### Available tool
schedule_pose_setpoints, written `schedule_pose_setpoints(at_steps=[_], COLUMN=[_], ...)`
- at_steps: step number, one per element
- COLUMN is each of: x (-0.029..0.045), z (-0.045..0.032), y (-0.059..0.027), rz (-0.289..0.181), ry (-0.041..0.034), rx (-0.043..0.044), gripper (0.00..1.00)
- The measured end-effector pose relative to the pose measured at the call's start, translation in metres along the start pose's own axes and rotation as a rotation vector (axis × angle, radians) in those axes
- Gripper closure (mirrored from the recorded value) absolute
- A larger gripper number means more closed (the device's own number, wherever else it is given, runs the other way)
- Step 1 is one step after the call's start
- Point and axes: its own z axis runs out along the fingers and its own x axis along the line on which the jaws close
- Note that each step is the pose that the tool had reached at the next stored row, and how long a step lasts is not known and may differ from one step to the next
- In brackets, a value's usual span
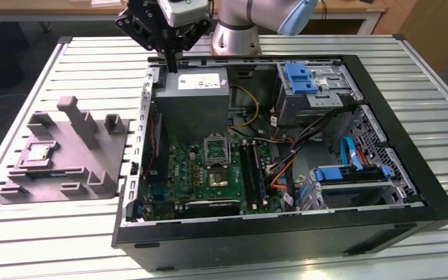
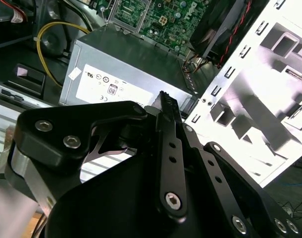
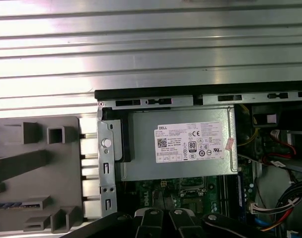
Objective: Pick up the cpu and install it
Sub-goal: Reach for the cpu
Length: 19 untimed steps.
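Exterior view, judged as the opening reach of the pick-up: nothing lifted yet, nothing installed. Finds the gripper [image 1: 171, 65] high over the far rim of the open computer case [image 1: 286, 224], directly above the grey power supply [image 1: 193, 99]. Looks closed and empty, fingers drawn together into one narrow dark stem with nothing clamped between them. Gives the same reading of the gripper [image 3: 166, 217] in the first wrist view, with the power supply [image 3: 176, 148] beneath it.

Places the cpu [image 1: 37, 153] flat in a recess of the grey fixture [image 1: 60, 195] on the slatted table [image 1: 53, 245], outside the case toward the exterior view's left. Sits well apart from the gripper and lower than it, silvery top upward by the look of it.

Puts the socket frame [image 1: 217, 169] on the green motherboard [image 1: 185, 175] inside the case, nearer the camera than the power supply.

As for the next move, probably calls for travel across the case wall toward the exterior view's left, then a square descent over the chip with fingers parted before contact. Needs care around the upright posts [image 1: 76, 116] just beside the recess.
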Motion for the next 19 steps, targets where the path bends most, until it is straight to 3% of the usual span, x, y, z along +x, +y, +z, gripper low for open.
schedule_pose_setpoints(at_steps=[19], x=[0.0067], z=[0.0023], y=[-0.0006], rz=[0.000], ry=[0.0004], rx=[0.0001], gripper=[0.89])
